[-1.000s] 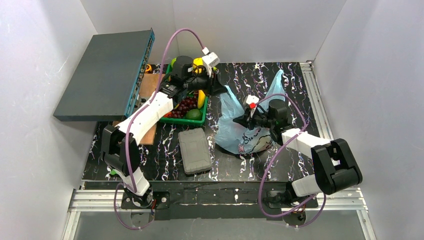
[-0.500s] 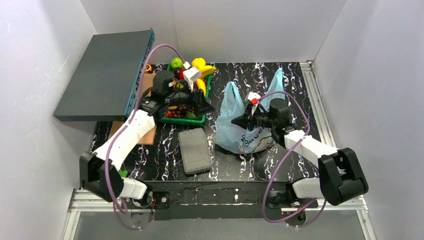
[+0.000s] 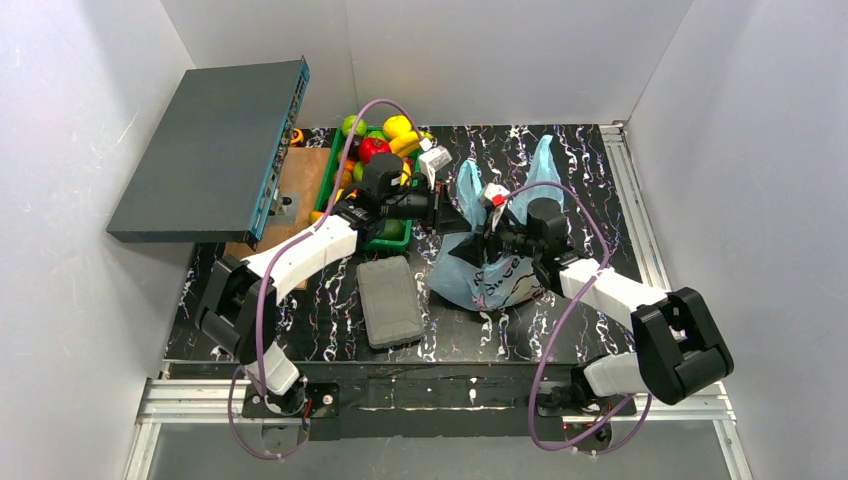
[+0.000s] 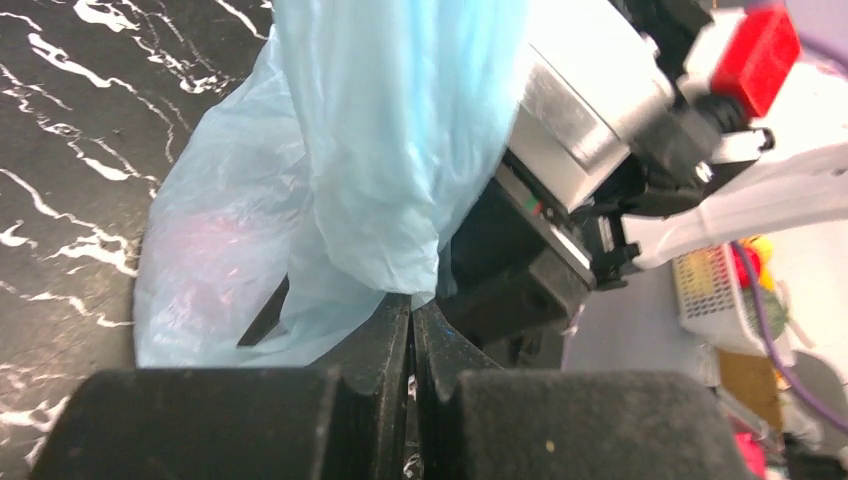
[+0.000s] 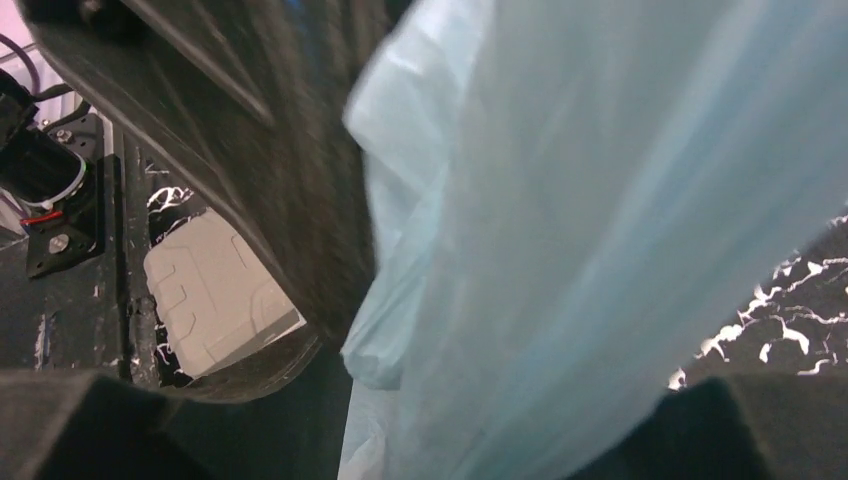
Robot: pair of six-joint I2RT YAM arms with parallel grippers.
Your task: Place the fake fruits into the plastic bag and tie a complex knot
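You've got a thin, crinkly, translucent plastic bag (image 3: 490, 278), glossy plastic fake fruits (image 3: 375, 147) far left, and a matt ribbed case (image 3: 390, 300).

A thin, crinkly light-blue plastic bag (image 5: 600, 200) is filling the middle; left of the bag a blurred black machine part (image 5: 250, 150) is slanting downward; lower left of the bag a grey ribbed rectangular case (image 5: 215, 300) is lying; the dark fingers (image 5: 120, 420) of the right gripper (image 5: 470, 425) are standing apart, flanking the bag.
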